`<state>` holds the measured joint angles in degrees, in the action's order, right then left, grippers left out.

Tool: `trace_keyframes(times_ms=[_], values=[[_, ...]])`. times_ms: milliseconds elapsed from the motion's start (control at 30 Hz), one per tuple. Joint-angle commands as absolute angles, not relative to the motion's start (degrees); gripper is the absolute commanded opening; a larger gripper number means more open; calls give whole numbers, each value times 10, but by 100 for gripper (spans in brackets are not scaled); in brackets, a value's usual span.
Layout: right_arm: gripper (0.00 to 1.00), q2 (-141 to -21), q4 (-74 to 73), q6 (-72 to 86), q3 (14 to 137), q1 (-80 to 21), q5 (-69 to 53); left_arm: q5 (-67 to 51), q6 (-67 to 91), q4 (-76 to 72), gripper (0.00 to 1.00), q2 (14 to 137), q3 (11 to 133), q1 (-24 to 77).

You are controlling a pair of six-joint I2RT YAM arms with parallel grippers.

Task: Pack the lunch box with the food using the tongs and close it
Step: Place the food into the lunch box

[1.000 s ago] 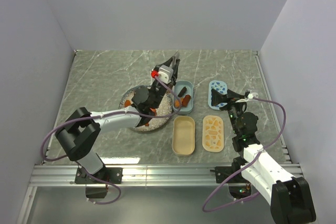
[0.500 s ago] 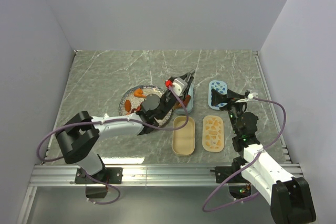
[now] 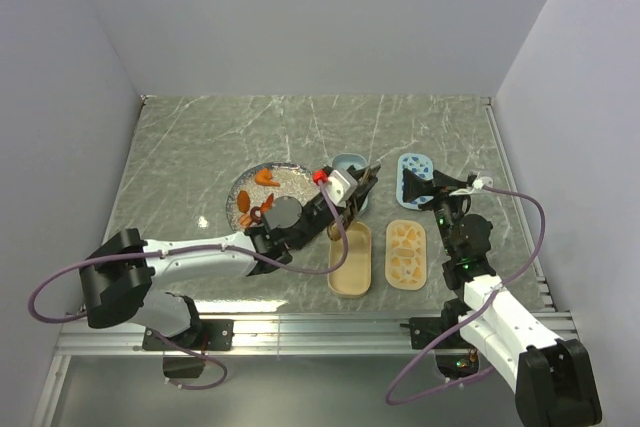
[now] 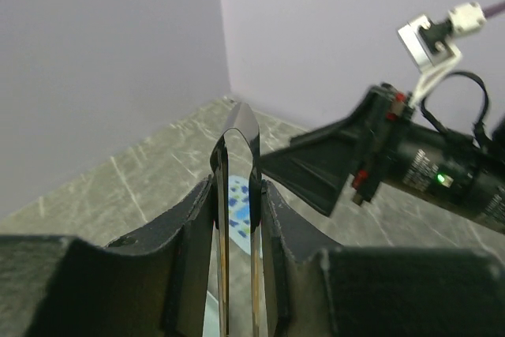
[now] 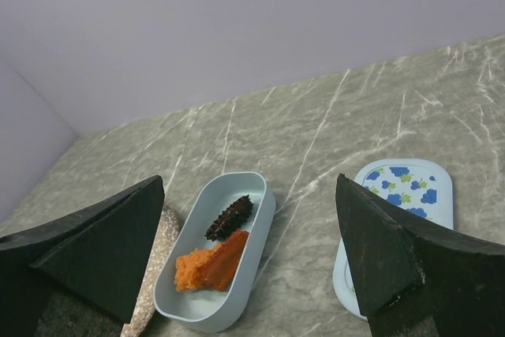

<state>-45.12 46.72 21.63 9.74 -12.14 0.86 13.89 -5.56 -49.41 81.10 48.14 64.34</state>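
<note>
My left gripper (image 3: 347, 190) (image 4: 237, 189) is shut on the metal tongs (image 3: 364, 180) (image 4: 241, 118), high over the near end of the light blue lunch box tub (image 3: 346, 161). The tongs' bent end sticks out past the fingers; their tips are hidden. That tub (image 5: 210, 315) holds a dark brown piece (image 5: 230, 217), a reddish piece (image 5: 226, 256) and an orange piece (image 5: 192, 269). More food (image 3: 264, 177) lies on the speckled plate (image 3: 292, 179). My right gripper (image 3: 440, 187) (image 5: 248, 183) stands open and empty, right of the tub, beside the blue flowered lid (image 3: 412, 169) (image 5: 402, 199).
A beige tub (image 3: 349, 262) with nothing in it lies just near of the left gripper, its patterned beige lid (image 3: 406, 252) to the right of it. The plate's edge (image 5: 151, 274) shows left of the blue tub. Walls close the table on three sides.
The left arm has swung right and toward the near edge with the tongs, from above the plate to the blue tub's near end, uncovering the plate. The right arm has not moved.
</note>
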Motion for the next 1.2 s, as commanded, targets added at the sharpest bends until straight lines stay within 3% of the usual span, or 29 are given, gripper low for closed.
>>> trace_keyframes(times_ms=[0, 300, 567, 1167], values=[[96, -443, 493, 214, 110, -126, 11, 127, -37, -501, 8, 803, 473, 661], [96, -439, 492, 215, 109, -125, 11, 127, -38, -490, 8, 832, 486, 678], [96, -441, 492, 214, 109, -125, 11, 132, -46, -498, 17, 856, 497, 678], [96, -440, 494, 214, 109, -125, 11, 112, -57, -509, 15, 892, 531, 681]])
